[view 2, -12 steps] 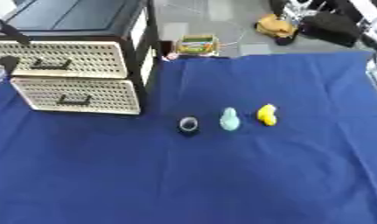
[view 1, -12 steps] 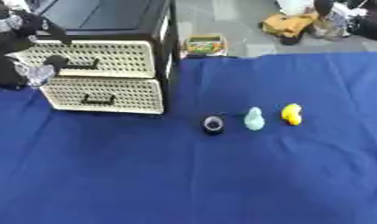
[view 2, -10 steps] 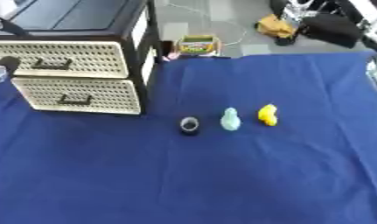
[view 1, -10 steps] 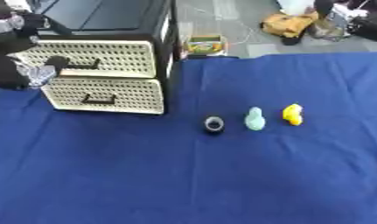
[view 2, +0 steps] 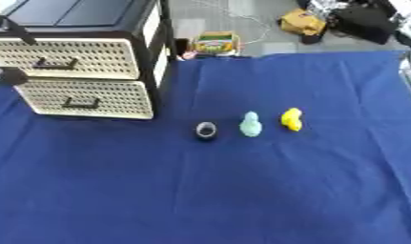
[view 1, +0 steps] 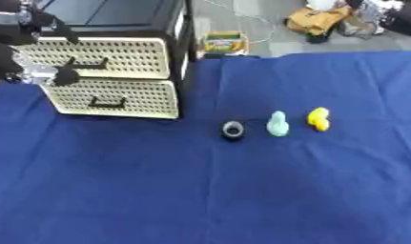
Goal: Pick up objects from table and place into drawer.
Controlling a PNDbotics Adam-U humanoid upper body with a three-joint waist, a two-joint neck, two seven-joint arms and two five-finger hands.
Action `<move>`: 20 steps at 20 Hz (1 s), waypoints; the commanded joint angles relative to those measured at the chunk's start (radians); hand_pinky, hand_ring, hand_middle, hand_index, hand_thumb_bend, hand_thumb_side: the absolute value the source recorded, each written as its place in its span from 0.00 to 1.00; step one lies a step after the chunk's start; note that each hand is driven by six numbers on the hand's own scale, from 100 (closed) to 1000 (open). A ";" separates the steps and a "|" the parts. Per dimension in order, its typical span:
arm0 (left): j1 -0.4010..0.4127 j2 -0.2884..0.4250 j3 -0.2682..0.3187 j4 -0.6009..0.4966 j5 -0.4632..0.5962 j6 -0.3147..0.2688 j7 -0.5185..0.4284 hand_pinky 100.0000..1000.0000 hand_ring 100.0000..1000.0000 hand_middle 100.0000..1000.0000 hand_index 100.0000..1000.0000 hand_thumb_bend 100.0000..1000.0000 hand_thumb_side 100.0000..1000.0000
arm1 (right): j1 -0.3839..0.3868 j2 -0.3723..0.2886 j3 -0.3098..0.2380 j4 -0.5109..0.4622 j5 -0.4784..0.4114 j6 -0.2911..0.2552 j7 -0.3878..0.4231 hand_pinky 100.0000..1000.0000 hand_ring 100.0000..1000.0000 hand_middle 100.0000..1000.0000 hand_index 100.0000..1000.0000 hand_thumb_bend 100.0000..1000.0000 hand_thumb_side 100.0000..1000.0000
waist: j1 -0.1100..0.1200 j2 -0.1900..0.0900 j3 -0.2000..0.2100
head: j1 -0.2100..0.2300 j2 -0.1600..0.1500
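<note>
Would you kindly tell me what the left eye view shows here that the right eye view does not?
Only the left eye view shows most of the left robot hand, at the upper drawer's handle; whether it grips the handle is unclear. Only the right eye view shows a pale edge at the far right and more of the black bag. Both share the drawer unit, the blue cloth, and the row of black ring, pale green figure and yellow figure.

Blue-clothed table (view 1: 325, 190) carrying drawer unit (view 1: 117, 76) at my far left; black ring (view 1: 232, 129), pale green figure (view 1: 278, 124), yellow figure (view 1: 318, 118) sitting in row mid-table.
</note>
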 commanded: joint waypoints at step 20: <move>-0.113 -0.065 -0.048 0.202 -0.186 -0.081 -0.003 0.00 0.00 0.00 0.92 0.42 0.81 | -0.032 -0.032 -0.011 0.022 0.069 -0.015 0.044 0.60 0.59 0.54 0.72 0.45 0.78 | -0.010 -0.009 -0.011 | 0.036 -0.032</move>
